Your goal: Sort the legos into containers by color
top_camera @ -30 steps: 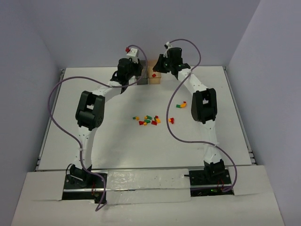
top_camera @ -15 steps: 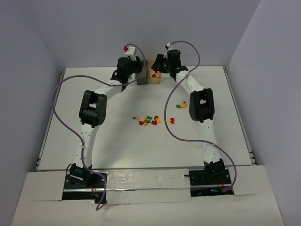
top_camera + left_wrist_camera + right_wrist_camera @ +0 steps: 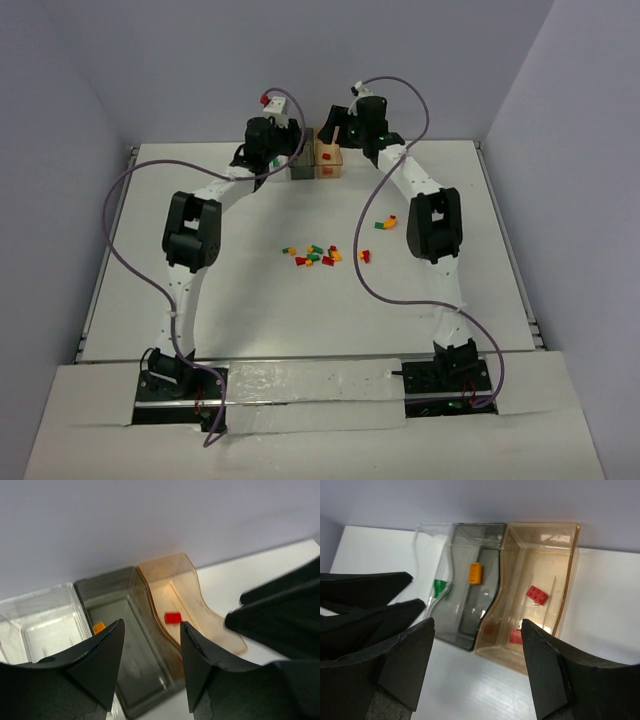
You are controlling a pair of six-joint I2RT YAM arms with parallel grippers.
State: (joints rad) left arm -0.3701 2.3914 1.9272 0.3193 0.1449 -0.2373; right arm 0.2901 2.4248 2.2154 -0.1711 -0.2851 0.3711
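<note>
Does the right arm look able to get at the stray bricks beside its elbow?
Probably yes. The right gripper hangs open above the containers, holding nothing, and the stray bricks lie beside that arm with nothing over them. It would have to fold back toward itself.

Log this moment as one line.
left end effector open, empty | right end effector open, empty | clear box: green brick | grey box: orange brick | orange box: red bricks | loose legos unsorted
</note>
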